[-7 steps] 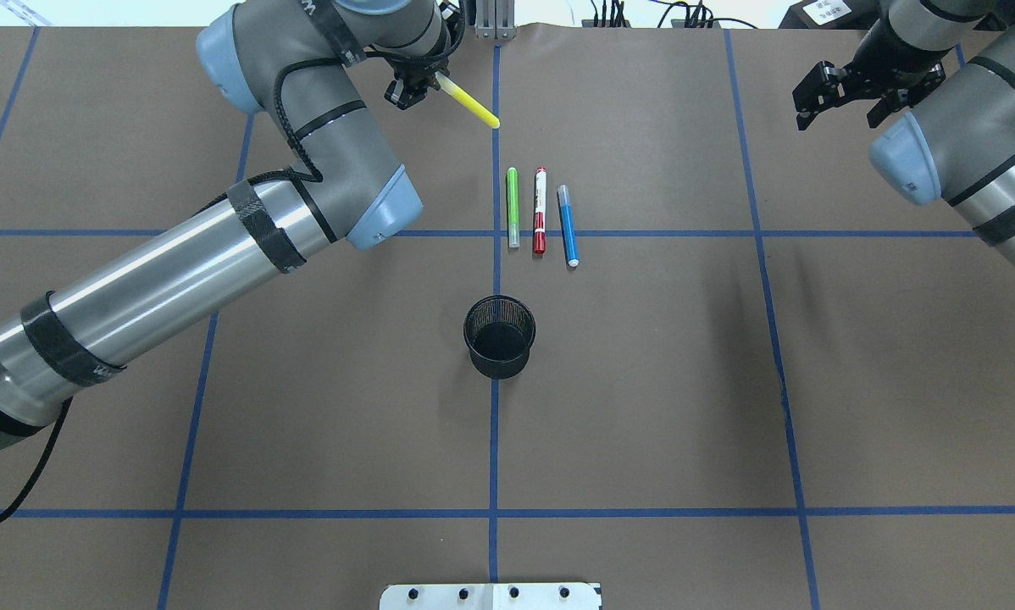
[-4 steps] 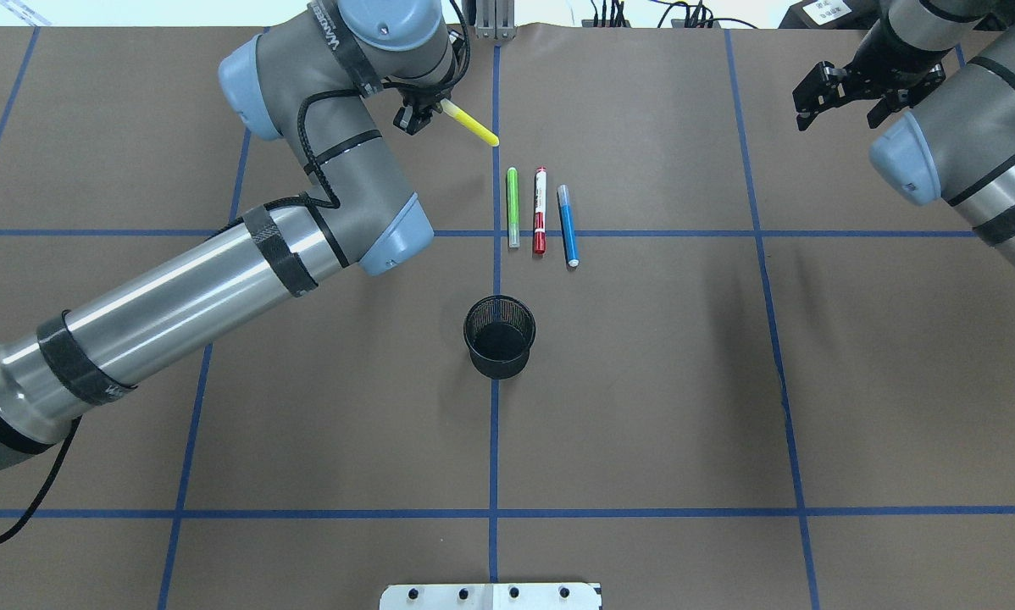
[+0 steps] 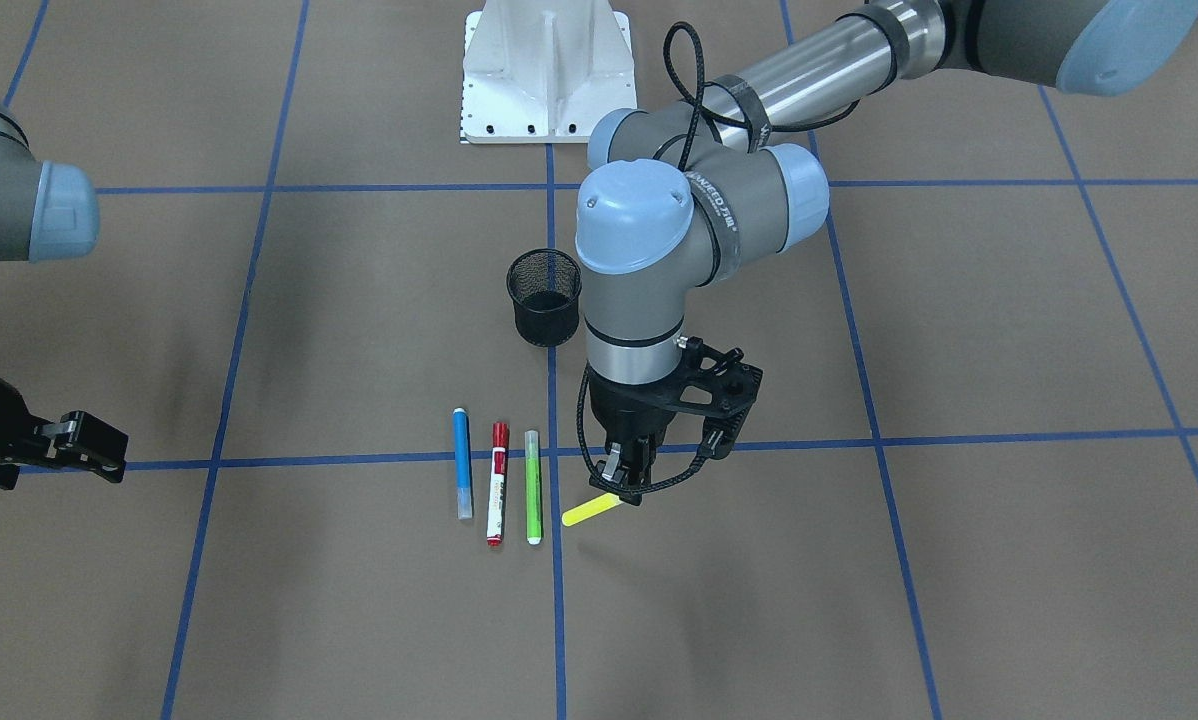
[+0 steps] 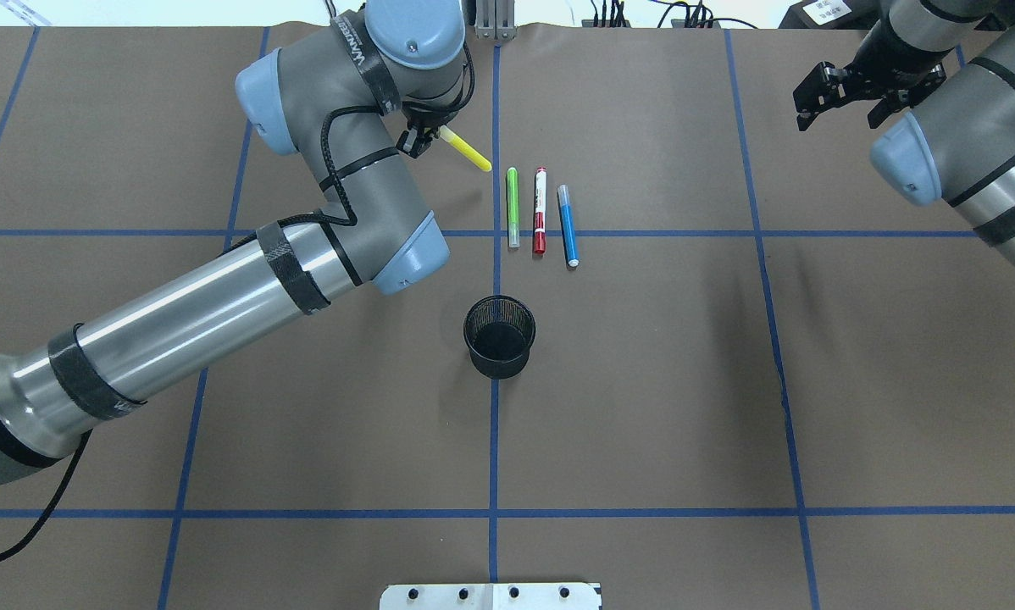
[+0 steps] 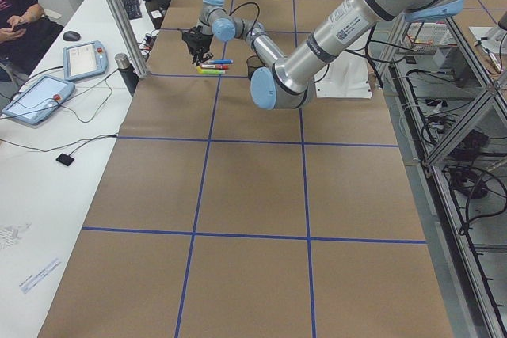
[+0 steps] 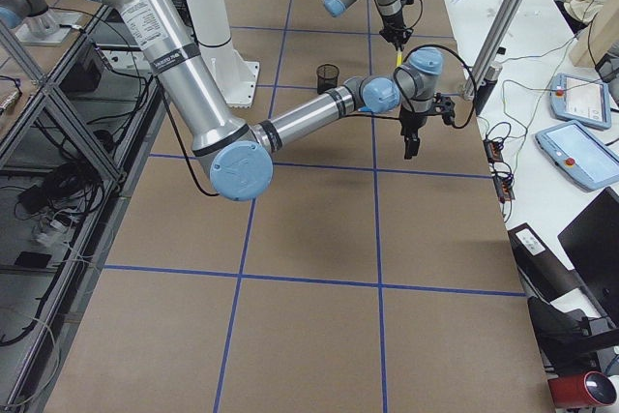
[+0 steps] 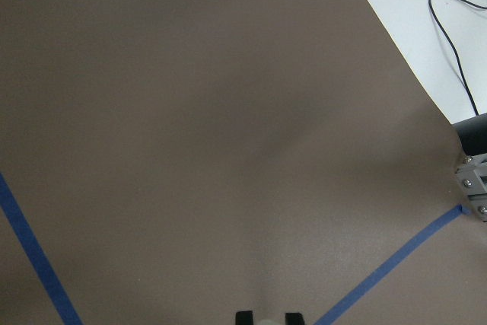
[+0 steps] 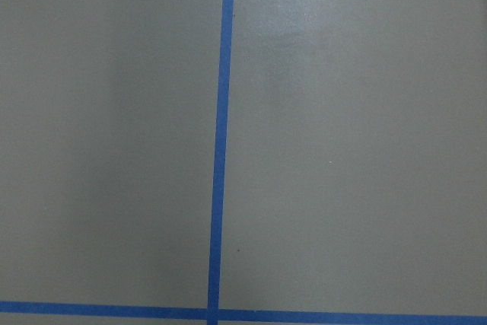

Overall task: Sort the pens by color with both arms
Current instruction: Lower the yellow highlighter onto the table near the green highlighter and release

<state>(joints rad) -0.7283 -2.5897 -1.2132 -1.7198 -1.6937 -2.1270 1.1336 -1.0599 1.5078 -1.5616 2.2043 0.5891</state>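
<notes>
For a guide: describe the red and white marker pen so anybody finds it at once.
Find the black mesh cup on the brown table. Beyond it from the robot lie three parallel pens. The white pen with red cap is the middle one, between the green pen and the blue pen.

A table (image 4: 643,381) covered in brown paper fills the overhead view, marked into large squares by blue tape lines (image 4: 494,440). The light is even, with only soft shadows. Along the top edge, plugs and cables (image 4: 692,19) lie on a white surface. In the exterior left view a white desk (image 5: 47,164) runs down the left side, bearing two handheld screens (image 5: 83,59), a mouse (image 5: 72,36) and a keyboard (image 5: 129,1), with an aluminium post (image 5: 119,17) beside it. Metal racks (image 5: 467,140) holding tangled cables line the right edge.
</notes>
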